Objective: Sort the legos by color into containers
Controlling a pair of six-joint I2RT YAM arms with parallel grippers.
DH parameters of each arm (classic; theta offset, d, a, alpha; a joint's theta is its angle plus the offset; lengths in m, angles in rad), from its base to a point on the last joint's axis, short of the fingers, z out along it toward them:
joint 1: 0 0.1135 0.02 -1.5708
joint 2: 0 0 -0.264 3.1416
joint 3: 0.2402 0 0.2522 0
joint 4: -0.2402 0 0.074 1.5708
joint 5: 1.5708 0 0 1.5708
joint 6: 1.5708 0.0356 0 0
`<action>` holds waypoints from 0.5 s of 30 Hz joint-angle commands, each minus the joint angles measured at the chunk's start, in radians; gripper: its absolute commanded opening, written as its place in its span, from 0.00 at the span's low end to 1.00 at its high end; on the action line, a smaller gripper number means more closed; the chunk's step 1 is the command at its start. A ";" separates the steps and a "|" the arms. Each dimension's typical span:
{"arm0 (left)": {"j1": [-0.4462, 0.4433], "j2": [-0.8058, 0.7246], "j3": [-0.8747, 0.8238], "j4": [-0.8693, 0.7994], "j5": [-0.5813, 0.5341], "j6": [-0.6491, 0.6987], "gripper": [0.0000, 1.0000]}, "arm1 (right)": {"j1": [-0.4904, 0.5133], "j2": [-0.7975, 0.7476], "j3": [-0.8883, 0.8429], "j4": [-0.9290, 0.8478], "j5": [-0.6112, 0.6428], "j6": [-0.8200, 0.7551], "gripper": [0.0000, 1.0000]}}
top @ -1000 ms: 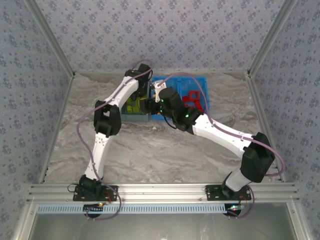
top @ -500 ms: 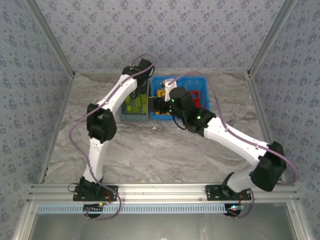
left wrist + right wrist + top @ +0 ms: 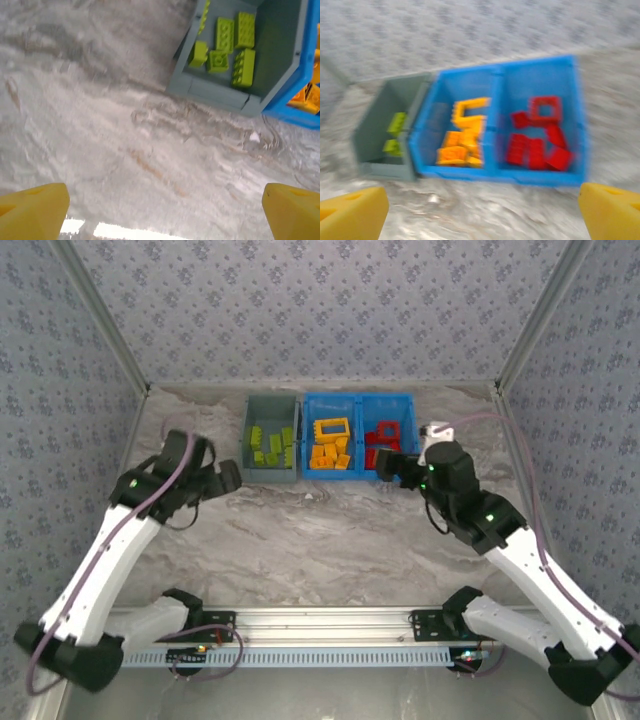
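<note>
Although a second ago both reached far forward, the left gripper (image 3: pixel 226 478) and right gripper (image 3: pixel 388 465) are now drawn back, each spread wide and empty. One grey bin (image 3: pixel 268 476) holds green legos (image 3: pixel 270 445) — one blue tray (image 3: pixel 330 473) (two compartments) holds orange legos (image 3: pixel 332 452) and red legos (image 3: pixel 380 440).

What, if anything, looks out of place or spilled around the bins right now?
Nothing major. Green legos sit in the grey bin, orange legos and red legos in separate compartments of the blue tray, none spilled. Only a small pale speck lies on the table just in front of the bins; too small to identify.
</note>
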 commanded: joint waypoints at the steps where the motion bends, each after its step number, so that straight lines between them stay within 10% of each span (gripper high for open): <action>1: 0.019 -0.084 -0.066 0.010 0.134 0.026 0.99 | -0.059 -0.027 -0.044 -0.196 0.116 0.053 1.00; 8: 0.025 -0.114 -0.152 0.142 -0.367 -0.082 0.99 | -0.150 -0.010 -0.122 -0.116 0.432 0.079 1.00; 15: 0.119 -0.195 -0.552 0.823 -0.515 0.316 1.00 | -0.417 0.027 -0.513 0.545 0.271 -0.198 1.00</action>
